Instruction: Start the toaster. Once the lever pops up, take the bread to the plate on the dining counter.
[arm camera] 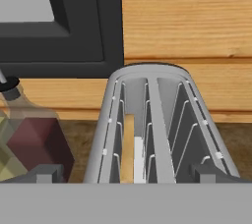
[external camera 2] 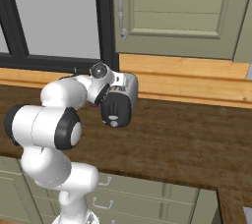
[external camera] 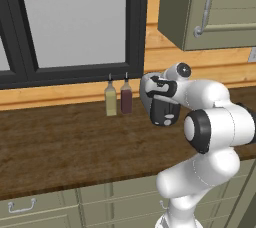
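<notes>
A silver two-slot toaster (external camera: 161, 107) (external camera 2: 120, 101) stands on the wood-grain counter with its dark end face toward the arm. In the hand view the toaster (arm camera: 197, 120) is seen from close above. The bread (arm camera: 128, 147), a light tan slice seen edge-on, sits low in the left slot. My gripper (arm camera: 129, 173) hangs just above the near end of the toaster and is open. One dark fingertip (arm camera: 47, 174) rises on each side of the toaster, and nothing is held. The plate and the dining counter are out of view.
Two bottles stand left of the toaster by the wall, one olive (external camera: 110, 100), one dark red (external camera: 126, 97) (arm camera: 34, 139). A dark window frame (external camera: 135, 22) and a wall cabinet (external camera: 210, 7) rise behind. The counter (external camera: 60, 142) has handled drawers below.
</notes>
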Available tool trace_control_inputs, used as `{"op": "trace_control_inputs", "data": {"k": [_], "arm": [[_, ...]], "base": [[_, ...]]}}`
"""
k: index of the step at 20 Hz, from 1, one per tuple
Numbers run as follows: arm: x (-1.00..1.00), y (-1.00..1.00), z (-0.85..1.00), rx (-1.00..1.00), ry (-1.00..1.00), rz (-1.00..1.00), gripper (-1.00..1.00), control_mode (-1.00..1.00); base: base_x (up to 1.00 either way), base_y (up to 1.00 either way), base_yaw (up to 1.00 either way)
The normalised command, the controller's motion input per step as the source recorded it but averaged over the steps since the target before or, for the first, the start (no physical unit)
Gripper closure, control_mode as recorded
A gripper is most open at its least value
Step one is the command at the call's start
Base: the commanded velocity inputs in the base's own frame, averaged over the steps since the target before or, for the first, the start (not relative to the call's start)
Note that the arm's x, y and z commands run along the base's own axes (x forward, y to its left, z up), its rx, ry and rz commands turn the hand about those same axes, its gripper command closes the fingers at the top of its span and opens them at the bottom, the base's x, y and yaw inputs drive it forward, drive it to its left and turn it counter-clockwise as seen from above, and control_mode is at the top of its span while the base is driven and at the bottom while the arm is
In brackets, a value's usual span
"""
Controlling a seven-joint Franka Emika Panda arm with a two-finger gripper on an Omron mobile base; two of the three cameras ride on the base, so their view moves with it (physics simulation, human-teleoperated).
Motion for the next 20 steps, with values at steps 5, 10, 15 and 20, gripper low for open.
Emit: {"op": "trace_control_inputs", "data": {"k": [5,10,15,20], "arm": [[0.05,0.00,-0.14,0.00,0.03,0.00,-1.00,-1.00],[0.00,0.00,-0.23,0.00,0.05,0.00,-1.00,-1.00],[0.00,0.00,-0.09,0.00,0.02,0.00,-1.00,-1.00],[0.00,0.00,0.00,0.00,0.00,0.00,-1.00,-1.00]], "base": [[0.00,0.00,0.00],[0.00,0.00,0.00],[0.00,0.00,0.00],[0.00,0.00,0.00]]}}
